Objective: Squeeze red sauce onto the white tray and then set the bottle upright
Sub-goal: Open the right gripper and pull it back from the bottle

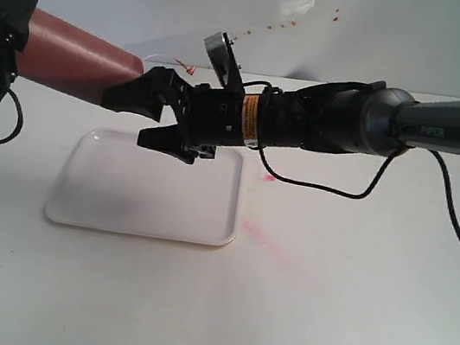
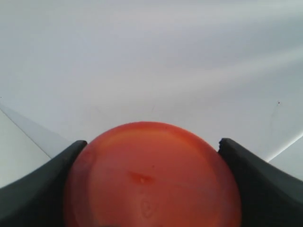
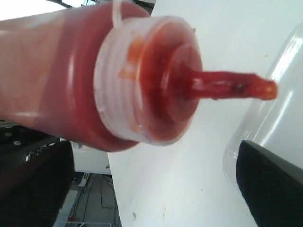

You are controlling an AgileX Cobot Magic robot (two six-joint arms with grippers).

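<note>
Left gripper (image 2: 152,141) pinches the bottle (image 1: 73,56) by its base. It is tilted in the air, nozzle toward the middle, near the white tray's (image 1: 145,212) far left corner. Right gripper (image 1: 132,118) stands spread about the nozzle end. Only its wrist view shows the nozzle (image 3: 227,87) — red inside, clear of both fingers. Open tray surface lies in front; a pink smear (image 1: 256,229) marks the pale table (image 1: 319,327) beside the right rim.

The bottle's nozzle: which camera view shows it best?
The right wrist view: the nozzle is close, whole and red-stained. In the exterior view the right gripper mostly hides it. The left wrist view shows only the round base of the bottle.
</note>
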